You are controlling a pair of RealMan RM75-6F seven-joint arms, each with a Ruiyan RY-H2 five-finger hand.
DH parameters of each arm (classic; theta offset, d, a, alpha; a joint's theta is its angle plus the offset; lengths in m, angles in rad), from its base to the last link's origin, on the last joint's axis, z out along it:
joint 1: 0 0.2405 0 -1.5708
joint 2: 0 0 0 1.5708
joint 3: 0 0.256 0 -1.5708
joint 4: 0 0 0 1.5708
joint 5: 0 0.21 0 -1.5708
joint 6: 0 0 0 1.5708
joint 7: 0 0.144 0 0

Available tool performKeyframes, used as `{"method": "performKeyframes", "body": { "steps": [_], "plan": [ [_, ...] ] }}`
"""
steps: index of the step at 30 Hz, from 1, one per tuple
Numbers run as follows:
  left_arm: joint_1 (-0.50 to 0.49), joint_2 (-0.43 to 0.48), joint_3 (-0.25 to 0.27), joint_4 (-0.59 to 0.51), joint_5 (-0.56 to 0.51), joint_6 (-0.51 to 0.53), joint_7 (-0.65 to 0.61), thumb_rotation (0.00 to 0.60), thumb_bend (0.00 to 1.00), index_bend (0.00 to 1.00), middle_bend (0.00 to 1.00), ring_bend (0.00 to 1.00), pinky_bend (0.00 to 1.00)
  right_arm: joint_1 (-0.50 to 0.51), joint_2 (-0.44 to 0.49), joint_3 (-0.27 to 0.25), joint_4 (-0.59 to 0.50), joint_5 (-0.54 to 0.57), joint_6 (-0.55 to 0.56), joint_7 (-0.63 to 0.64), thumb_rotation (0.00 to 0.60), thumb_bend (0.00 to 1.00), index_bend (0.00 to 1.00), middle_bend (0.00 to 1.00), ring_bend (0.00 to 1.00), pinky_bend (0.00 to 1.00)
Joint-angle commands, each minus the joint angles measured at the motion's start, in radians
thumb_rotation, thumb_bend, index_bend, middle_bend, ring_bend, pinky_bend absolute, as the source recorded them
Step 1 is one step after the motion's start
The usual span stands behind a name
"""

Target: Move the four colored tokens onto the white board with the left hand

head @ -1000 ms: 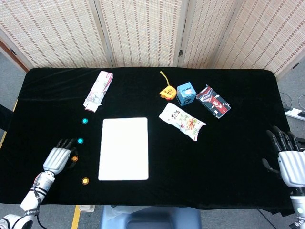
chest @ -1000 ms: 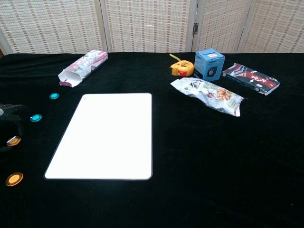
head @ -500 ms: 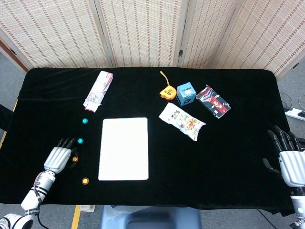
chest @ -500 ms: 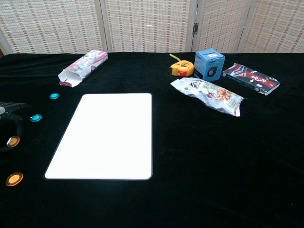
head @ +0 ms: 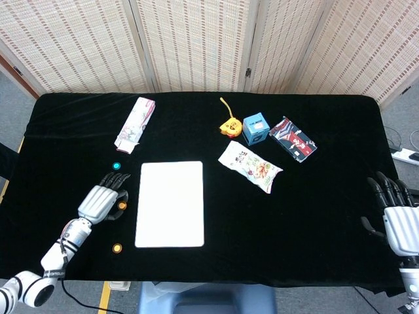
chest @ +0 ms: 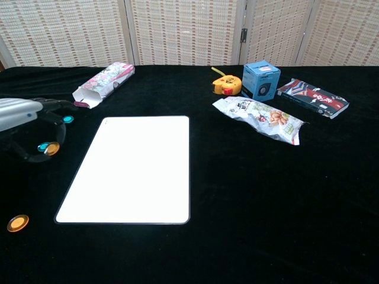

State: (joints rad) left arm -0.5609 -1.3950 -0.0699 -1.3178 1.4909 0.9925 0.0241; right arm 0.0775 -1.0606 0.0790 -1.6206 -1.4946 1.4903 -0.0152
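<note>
My left hand [head: 101,200] hovers just left of the white board [head: 170,203] and pinches an orange token [head: 122,205] between thumb and finger. In the chest view the same hand [chest: 21,113] enters from the left edge with the orange token [chest: 53,148] hanging under it. One teal token [chest: 42,148] shows right behind the held one; the hand hides it in the head view. A second teal token [head: 116,166] lies farther back. Another orange token [head: 117,248] lies near the front edge. The board [chest: 133,168] is bare. My right hand [head: 399,219] rests open at the far right.
A pink floral carton [head: 135,123] lies behind the tokens. Behind and to the right of the board are a yellow tape measure [head: 228,125], a blue box [head: 255,129], a snack bag [head: 249,166] and a dark patterned pack [head: 292,139].
My left hand has risen and moved right toward the board, carrying the orange token that lay under it. The right hand has not moved.
</note>
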Motion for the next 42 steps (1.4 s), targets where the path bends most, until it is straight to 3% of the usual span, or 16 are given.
{"method": "performKeyframes", "body": {
  "steps": [1,8,19,24,26,29,34,42],
  "plan": [
    [-0.057,-0.007,-0.024,-0.026,-0.005,-0.057,0.036,0.6,0.42,0.54,0.07,0.0,0.0,-0.003,0.0,-0.001,0.002,0.003,0.0,0.002,0.6,0.36,0.0,0.02,0.07,0.0],
    [-0.126,-0.026,-0.033,-0.051,-0.025,-0.135,0.088,0.6,0.42,0.54,0.07,0.0,0.0,-0.012,0.0,-0.004,0.007,0.014,0.002,0.007,0.6,0.36,0.0,0.02,0.06,0.0],
    [-0.165,-0.02,0.001,-0.122,-0.043,-0.186,0.156,0.6,0.42,0.52,0.07,0.0,0.0,-0.02,-0.002,-0.006,0.013,0.021,0.005,0.013,0.6,0.36,0.0,0.02,0.06,0.0],
    [-0.176,-0.005,0.015,-0.146,-0.079,-0.22,0.203,0.6,0.42,0.43,0.06,0.0,0.0,-0.019,-0.002,-0.005,0.013,0.02,0.002,0.012,0.6,0.36,0.0,0.02,0.06,0.0],
    [-0.176,0.008,0.02,-0.167,-0.095,-0.224,0.22,0.6,0.42,0.33,0.02,0.0,0.0,-0.019,-0.003,-0.004,0.013,0.02,0.003,0.012,0.6,0.36,0.0,0.02,0.06,0.0],
    [-0.165,0.025,0.028,-0.196,-0.095,-0.202,0.229,0.6,0.42,0.28,0.01,0.0,0.0,-0.018,-0.003,-0.003,0.013,0.02,0.002,0.012,0.6,0.36,0.0,0.02,0.06,0.0],
    [-0.128,0.055,0.055,-0.224,-0.044,-0.122,0.207,0.6,0.42,0.34,0.01,0.0,0.0,-0.017,-0.002,-0.002,0.013,0.017,0.002,0.012,0.6,0.36,0.0,0.02,0.06,0.0],
    [-0.06,0.105,0.144,-0.215,0.101,0.004,0.145,0.6,0.42,0.42,0.04,0.0,0.0,-0.006,-0.005,0.001,0.009,0.008,-0.007,0.008,0.6,0.36,0.0,0.02,0.06,0.0]
  ]
}}
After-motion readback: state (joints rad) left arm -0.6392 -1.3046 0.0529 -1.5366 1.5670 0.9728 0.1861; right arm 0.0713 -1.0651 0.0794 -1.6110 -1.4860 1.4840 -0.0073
